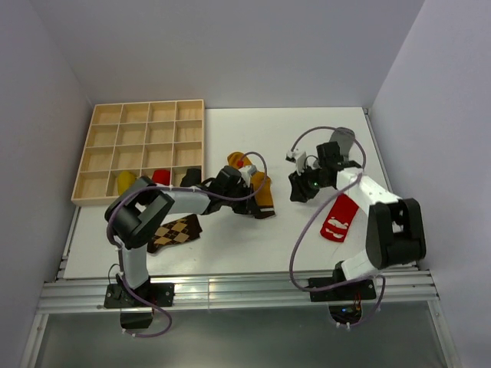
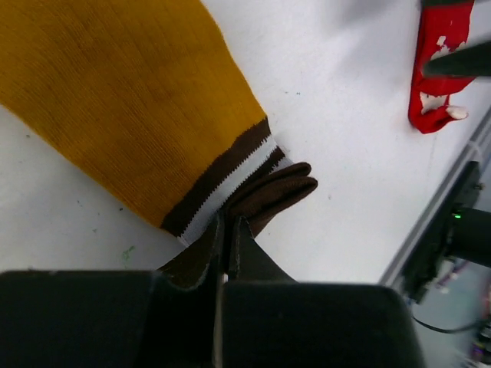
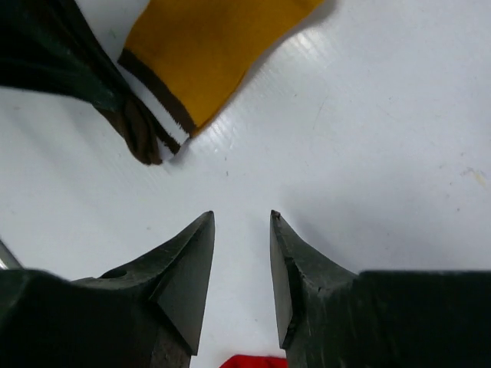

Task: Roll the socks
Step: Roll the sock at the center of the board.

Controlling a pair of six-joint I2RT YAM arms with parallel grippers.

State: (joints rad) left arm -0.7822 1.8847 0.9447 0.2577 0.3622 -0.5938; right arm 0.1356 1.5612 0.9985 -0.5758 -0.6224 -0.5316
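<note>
Left jaws clamped on the brown cuff (image 2: 230,180) of the mustard sock (image 2: 130,100); right jaws apart, holding nothing.
Mustard sock lies flat mid-table (image 1: 230,253), right jaws hovering near its cuff. Risk: the pinch is only on the cuff edge, so it could slip out, or drag the whole sock instead of rolling it, as nothing pins the far end. Count: four loose socks, one mustard, one argyle (image 1: 175,231), one red (image 1: 339,217), one grey (image 1: 343,142); two bundles in the tray (image 1: 149,103), mustard (image 1: 125,182) and red (image 1: 160,176).
</note>
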